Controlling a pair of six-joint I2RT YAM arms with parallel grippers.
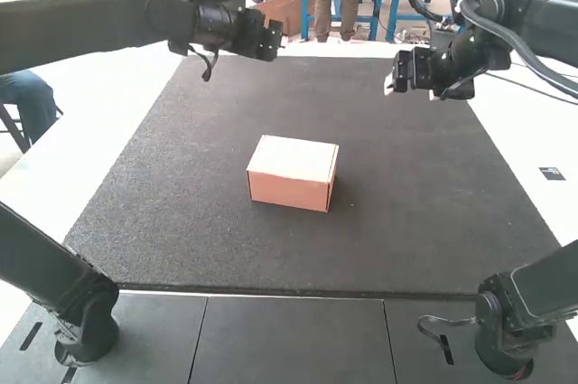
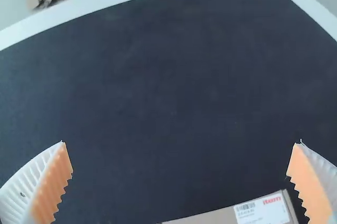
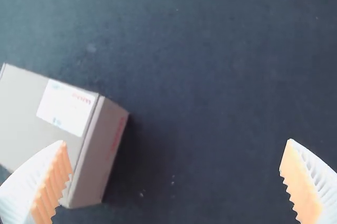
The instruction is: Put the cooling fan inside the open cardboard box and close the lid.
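Centrally, cardboard box (image 1: 293,173), lid down, resting on dark mat (image 1: 433,212); left gripper (image 1: 271,41) above mat's far left, right gripper (image 1: 396,72) above far right, both spread wide, holding nothing.

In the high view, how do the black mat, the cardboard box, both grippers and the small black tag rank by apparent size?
1. black mat
2. cardboard box
3. left gripper and right gripper: they look alike, so I do not rank them
4. small black tag
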